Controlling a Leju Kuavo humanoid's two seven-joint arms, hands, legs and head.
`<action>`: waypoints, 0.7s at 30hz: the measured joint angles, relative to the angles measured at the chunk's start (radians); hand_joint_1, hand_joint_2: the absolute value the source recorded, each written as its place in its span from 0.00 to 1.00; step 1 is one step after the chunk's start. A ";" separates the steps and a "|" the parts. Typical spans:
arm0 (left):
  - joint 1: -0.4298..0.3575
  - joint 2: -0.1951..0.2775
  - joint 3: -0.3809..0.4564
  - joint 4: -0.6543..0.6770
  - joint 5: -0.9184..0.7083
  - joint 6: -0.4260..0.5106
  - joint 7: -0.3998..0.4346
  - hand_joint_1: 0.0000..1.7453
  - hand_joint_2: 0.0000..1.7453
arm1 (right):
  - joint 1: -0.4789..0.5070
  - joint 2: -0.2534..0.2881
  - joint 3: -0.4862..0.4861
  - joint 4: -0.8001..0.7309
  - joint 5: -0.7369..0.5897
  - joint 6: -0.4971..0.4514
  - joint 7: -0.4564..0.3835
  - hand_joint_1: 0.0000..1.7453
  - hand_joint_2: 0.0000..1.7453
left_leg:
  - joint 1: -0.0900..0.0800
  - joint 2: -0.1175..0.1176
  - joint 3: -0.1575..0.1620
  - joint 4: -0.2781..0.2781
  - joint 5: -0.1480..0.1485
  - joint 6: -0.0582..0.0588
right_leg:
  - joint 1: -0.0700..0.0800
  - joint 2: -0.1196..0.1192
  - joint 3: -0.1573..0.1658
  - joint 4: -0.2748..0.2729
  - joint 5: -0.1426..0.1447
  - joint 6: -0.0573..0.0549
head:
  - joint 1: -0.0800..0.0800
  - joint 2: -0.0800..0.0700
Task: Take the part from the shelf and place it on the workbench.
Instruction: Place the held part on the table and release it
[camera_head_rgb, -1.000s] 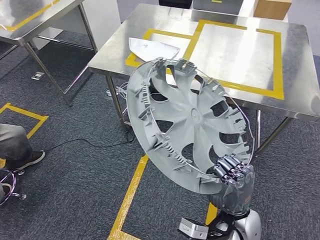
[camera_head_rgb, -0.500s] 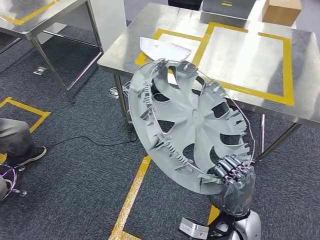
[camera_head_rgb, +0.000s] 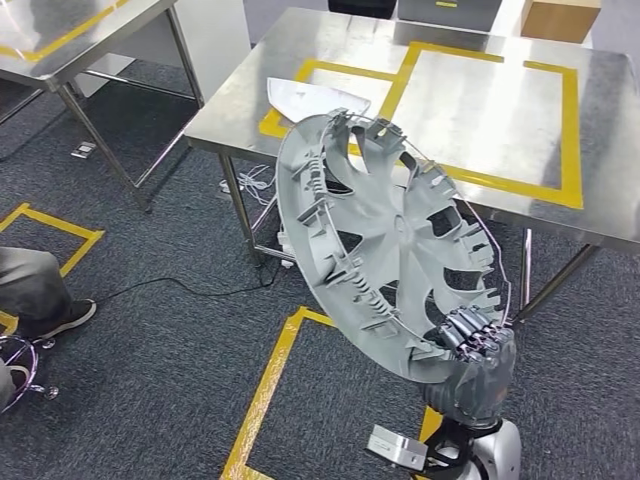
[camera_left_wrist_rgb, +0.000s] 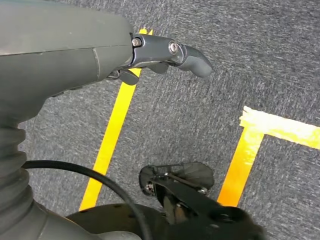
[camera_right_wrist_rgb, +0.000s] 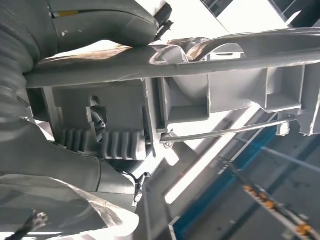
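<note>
Item: wheel cover (camera_head_rgb: 392, 250), grey plastic, spoked, its ribbed clip-lined back face toward you. You see it centre frame in the head view, tilted, upper rim leaning toward the bench, lower rim at lower right. Off the shelf, in the air, not touching the bench.

Item: right hand (camera_head_rgb: 474, 365), lower right of the head view. Its fingers (camera_head_rgb: 468, 332) wrap over the cover's lower rim and clamp it; the right wrist view shows the thumb (camera_right_wrist_rgb: 102, 20) lying along the rim (camera_right_wrist_rgb: 188, 57), with clips and a wire ring beside it.

Item: left hand (camera_left_wrist_rgb: 94, 55), upper left of the left wrist view, hanging over grey carpet and yellow floor tape. One dark finger (camera_left_wrist_rgb: 177, 52) juts straight out and nothing is in the hand; whether the other fingers are spread or curled you cannot tell.

Item: workbench (camera_head_rgb: 249, 95), steel top, upper half of the head view, marked with yellow tape squares (camera_head_rgb: 570, 130). A flat white sheet part (camera_head_rgb: 317, 97) lies on its near left portion; a cardboard box (camera_head_rgb: 560, 17) sits at the top right edge.

Item: a person's shoe and trouser leg (camera_head_rgb: 45, 295), left edge, well apart from the cover.

Step in hand, by judgement: carrying, between pick and place. The next move calls for bringing the cover over the bench top, levelling it from its tilt, lowering it flat inside a taped square clear of the white sheet, then letting go.
</note>
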 joint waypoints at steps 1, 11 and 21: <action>0.001 0.000 0.001 0.000 0.000 0.000 0.000 0.00 1.00 | 0.000 0.000 0.001 0.001 -0.002 0.000 0.003 1.00 1.00 | 0.000 0.000 -0.012 0.021 -0.005 -0.001 | 0.000 0.002 0.001 0.000 -0.001 0.000 | 0.000 0.000; 0.000 -0.001 0.020 0.001 -0.004 0.000 -0.001 0.00 1.00 | -0.003 -0.036 0.040 0.011 -0.057 0.000 0.059 1.00 1.00 | 0.007 -0.013 0.091 -0.243 0.135 0.040 | -0.006 0.034 -0.051 0.090 -0.060 0.049 | 0.005 0.000; 0.001 -0.002 0.027 0.001 -0.008 0.000 -0.001 0.00 1.00 | -0.007 -0.062 0.057 0.015 -0.071 0.000 0.079 1.00 1.00 | -0.013 0.076 0.115 -0.238 0.112 0.034 | 0.017 -0.083 -0.024 0.009 0.008 0.030 | 0.006 0.000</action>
